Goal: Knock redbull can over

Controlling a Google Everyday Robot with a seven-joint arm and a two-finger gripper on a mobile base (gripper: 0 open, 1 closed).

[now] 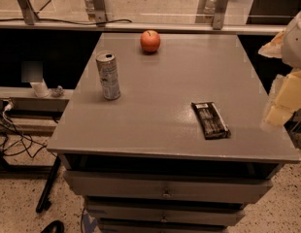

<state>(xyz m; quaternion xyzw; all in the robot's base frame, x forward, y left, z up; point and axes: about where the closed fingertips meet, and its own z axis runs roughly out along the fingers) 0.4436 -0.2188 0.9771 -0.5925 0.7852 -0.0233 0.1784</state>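
The redbull can (108,75), slim and silver with blue patches, stands upright on the left part of the grey table (165,115). My gripper (282,103) shows as pale yellow parts at the right edge of the view, beside the table's right edge and far to the right of the can. It holds nothing that I can see. The arm (293,38) rises above it at the right edge.
A red apple (150,41) sits at the back of the table. A flat dark snack-bar wrapper (210,120) lies at the front right, between the can and the gripper. Drawers (165,191) are below the top. Cables (9,140) lie on the floor at left.
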